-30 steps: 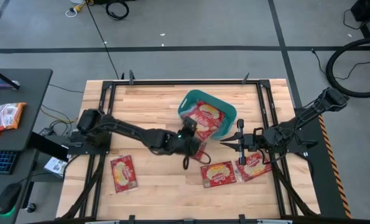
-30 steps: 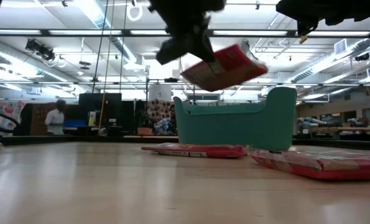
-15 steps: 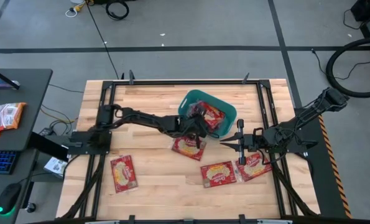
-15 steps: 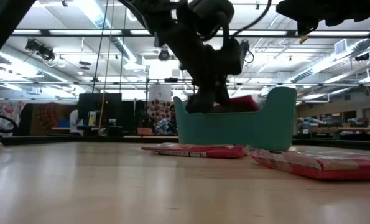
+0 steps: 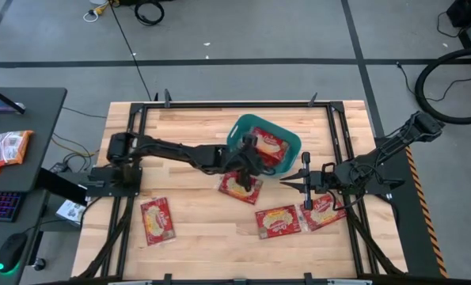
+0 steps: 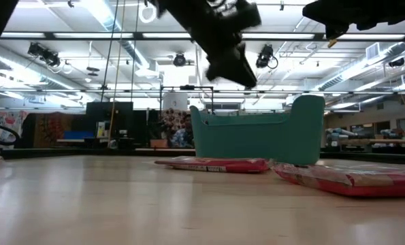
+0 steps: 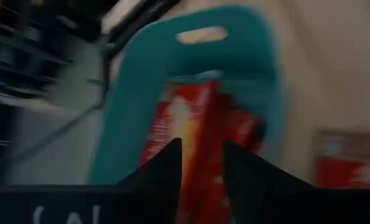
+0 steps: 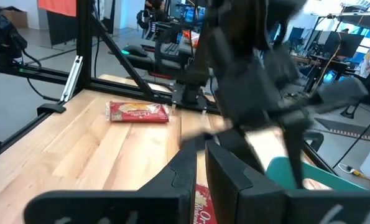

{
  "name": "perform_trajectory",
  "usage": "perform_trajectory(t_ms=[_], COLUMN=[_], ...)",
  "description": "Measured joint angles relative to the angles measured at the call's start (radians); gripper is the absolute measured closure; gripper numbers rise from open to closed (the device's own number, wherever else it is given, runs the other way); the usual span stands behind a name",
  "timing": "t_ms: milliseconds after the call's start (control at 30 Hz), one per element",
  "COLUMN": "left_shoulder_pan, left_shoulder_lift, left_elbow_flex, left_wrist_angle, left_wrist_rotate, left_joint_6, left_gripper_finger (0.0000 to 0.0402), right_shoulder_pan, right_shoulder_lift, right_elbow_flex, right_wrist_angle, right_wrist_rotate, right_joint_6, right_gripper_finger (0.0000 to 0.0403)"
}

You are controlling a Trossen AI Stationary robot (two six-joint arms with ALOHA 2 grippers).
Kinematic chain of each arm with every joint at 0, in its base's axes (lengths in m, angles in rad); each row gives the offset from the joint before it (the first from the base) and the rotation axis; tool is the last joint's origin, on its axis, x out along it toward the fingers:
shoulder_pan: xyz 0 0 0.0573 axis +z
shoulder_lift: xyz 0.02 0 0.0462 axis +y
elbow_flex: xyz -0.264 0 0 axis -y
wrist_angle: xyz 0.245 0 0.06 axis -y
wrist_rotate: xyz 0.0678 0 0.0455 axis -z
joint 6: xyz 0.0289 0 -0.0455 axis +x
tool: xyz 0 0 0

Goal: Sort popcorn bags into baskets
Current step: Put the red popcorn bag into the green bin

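The teal basket stands at the table's middle far side, with red popcorn bags lying in it; it also shows in the low view and the left wrist view. My left gripper hangs open and empty above the basket's near-left rim, and it shows above the basket in the low view; its fingers frame a bag in the basket. My right gripper is shut and empty, level, just near-right of the basket. Several more bags lie flat on the table.
One bag lies close against the basket's near side, under my left arm. Two bags lie below my right gripper, one partly under it. The black frame rails run along the table's sides. A desk with a packet stands off the table's left.
My left gripper has carried a tilted popcorn bag from above the table's near-middle toward the far edge, over the basket. It went down into the basket, let go of the bag, and has risen clear. The bag now lies in the basket.
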Motion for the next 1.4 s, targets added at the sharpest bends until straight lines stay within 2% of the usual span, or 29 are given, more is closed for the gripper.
perform_trajectory(t_ms=[167, 267, 333, 567, 833, 933, 1100, 1267, 1400], left_shoulder_pan=[-0.036, -0.068, -0.09, -0.172, -0.228, -0.23, -0.228, -0.229, -0.224], left_shoulder_lift=[-0.032, -0.016, 0.008, 0.083, 0.105, 0.127, 0.162, 0.181, 0.199], left_elbow_flex=[0.0, -0.001, 0.0, 0.0, 0.0, -0.002, -0.001, -0.001, 0.0], left_wrist_angle=[-0.161, -0.24, -0.278, -0.306, -0.306, -0.332, -0.334, -0.362, -0.364], left_wrist_rotate=[0.255, 0.351, 0.37, 0.281, 0.181, 0.145, 0.131, 0.062, 0.045], left_joint_6=[-0.171, -0.236, -0.28, -0.357, -0.412, -0.412, -0.409, -0.403, -0.403], left_gripper_finger=[0.0285, 0.0285, 0.0285, 0.0276, 0.0197, 0.0179, 0.0178, 0.019, 0.0204], right_shoulder_pan=[0.0, 0.0, 0.0, 0.0, 0.0, 0.0, 0.0, 0.0, 0.0], right_shoulder_lift=[0.0, 0.0, 0.0, 0.0, 0.0, 0.0, 0.0, 0.003, 0.014], right_elbow_flex=[0.0, 0.0, 0.0, 0.0, 0.0, 0.0, 0.0, 0.0, 0.001], right_wrist_angle=[0.001, 0.001, 0.004, 0.009, 0.009, 0.009, 0.009, 0.013, 0.029], right_wrist_rotate=[0.0, 0.001, 0.001, 0.0, 0.0, -0.001, -0.002, -0.003, -0.003], right_joint_6=[0.002, 0.005, 0.006, 0.006, 0.007, 0.01, 0.014, 0.013, 0.014], right_gripper_finger=[0.0362, 0.0362, 0.0362, 0.0362, 0.0362, 0.0362, 0.0362, 0.0362, 0.0362])
